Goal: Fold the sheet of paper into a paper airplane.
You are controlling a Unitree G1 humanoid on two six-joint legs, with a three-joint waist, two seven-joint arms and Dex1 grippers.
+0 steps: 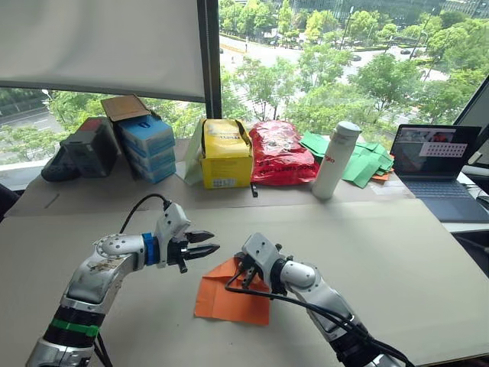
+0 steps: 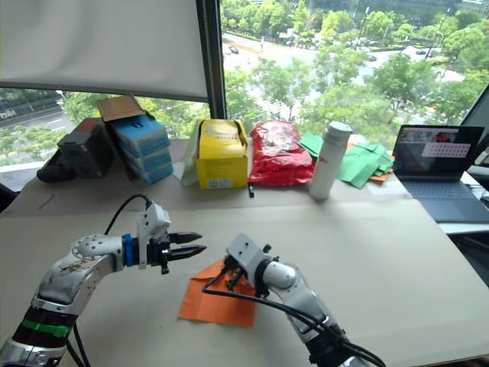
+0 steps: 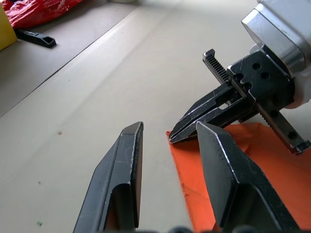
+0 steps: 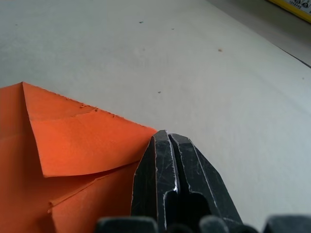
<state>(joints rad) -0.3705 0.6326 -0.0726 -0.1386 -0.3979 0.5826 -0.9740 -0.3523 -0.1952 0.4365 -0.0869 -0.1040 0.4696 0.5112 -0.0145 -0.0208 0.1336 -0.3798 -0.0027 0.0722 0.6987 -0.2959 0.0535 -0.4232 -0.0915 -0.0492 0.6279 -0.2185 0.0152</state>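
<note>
The right gripper (image 4: 167,145), its ridged black fingers pressed together, rests its tips on the edge of the thin, creased bright orange sheet of paper (image 1: 229,302) lying flat on the matte beige table (image 1: 397,252). The left gripper (image 1: 205,244) hovers spread just beside.

Beige table (image 1: 397,252): orange sheet of paper (image 1: 229,302) flat.

Yellow box (image 1: 225,155), red bag (image 1: 279,152), white bottle (image 1: 336,160), laptop (image 1: 437,164).

The orange sheet of paper (image 1: 229,300) lies on the worktop (image 1: 397,252); right claw (image 1: 235,281) presses its far corner, left claw (image 1: 208,243) hovers open above.
</note>
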